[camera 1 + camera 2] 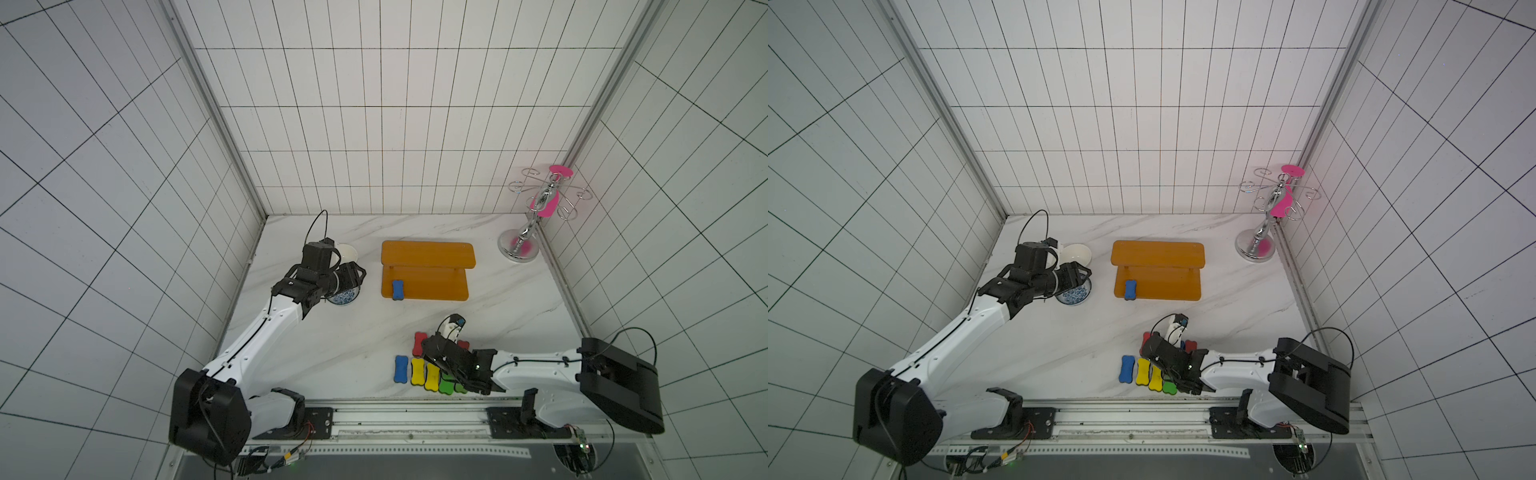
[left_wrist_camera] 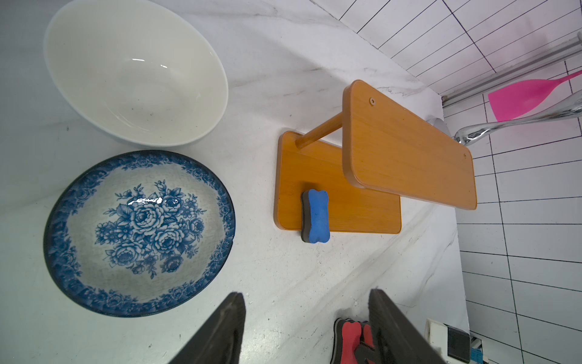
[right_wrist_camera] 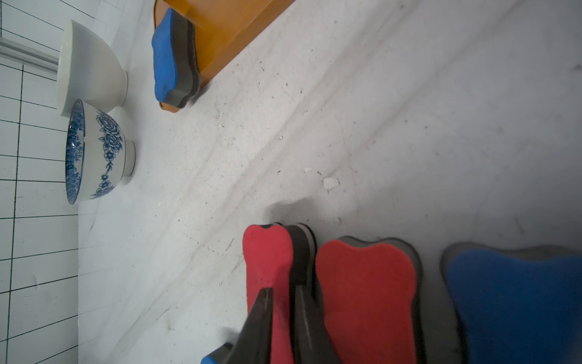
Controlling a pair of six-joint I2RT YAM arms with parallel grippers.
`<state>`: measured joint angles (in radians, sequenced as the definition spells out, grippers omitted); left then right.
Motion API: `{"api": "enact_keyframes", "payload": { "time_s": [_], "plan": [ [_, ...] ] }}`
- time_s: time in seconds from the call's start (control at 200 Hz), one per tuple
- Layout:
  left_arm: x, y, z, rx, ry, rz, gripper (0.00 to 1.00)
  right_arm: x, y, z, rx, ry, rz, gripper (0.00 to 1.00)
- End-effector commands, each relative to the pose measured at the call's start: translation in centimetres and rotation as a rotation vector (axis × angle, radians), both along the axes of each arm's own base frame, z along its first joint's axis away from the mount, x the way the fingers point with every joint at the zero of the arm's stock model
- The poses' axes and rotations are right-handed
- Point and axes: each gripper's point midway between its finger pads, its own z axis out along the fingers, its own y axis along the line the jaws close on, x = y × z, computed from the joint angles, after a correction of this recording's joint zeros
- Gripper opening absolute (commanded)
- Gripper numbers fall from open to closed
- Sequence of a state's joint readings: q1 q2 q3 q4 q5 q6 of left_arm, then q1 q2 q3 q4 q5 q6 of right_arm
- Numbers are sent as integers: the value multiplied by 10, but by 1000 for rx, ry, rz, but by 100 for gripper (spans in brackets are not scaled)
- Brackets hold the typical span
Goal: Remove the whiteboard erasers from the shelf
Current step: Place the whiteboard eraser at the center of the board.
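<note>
One blue eraser [image 1: 397, 289] on lower board of shelf [image 1: 428, 253], left end, overhanging front edge; frame centre in both top views. Other erasers [image 1: 417, 371] on table [image 1: 332, 353], lower centre. Left gripper [image 2: 305, 294] wide, empty, above blue-patterned bowl [image 2: 138, 233]. Right gripper [image 3: 283, 288] narrow, at red eraser [image 3: 267, 252]; gripping or not, cannot tell.

White tiled walls [image 1: 374, 124], seemingly marble tabletop [image 1: 353, 332]
</note>
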<state>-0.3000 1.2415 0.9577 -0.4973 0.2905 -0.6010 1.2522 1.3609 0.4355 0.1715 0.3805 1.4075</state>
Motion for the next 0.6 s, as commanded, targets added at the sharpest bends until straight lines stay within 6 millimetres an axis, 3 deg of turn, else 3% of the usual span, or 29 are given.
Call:
{"api": "enact_keyframes", "payload": {
  "time_s": [0.0, 0.42, 0.595],
  "plan": [
    [0, -1, -5, 3, 3, -8, 66, 0, -7, 2, -27, -13, -1, 18],
    [0, 0, -4, 1, 3, -5, 66, 0, -12, 8, -28, -27, -4, 19],
    [3, 3, -1, 1, -3, 13, 66, 16, 0, 39, -60, -151, 34, 21]
  ]
}}
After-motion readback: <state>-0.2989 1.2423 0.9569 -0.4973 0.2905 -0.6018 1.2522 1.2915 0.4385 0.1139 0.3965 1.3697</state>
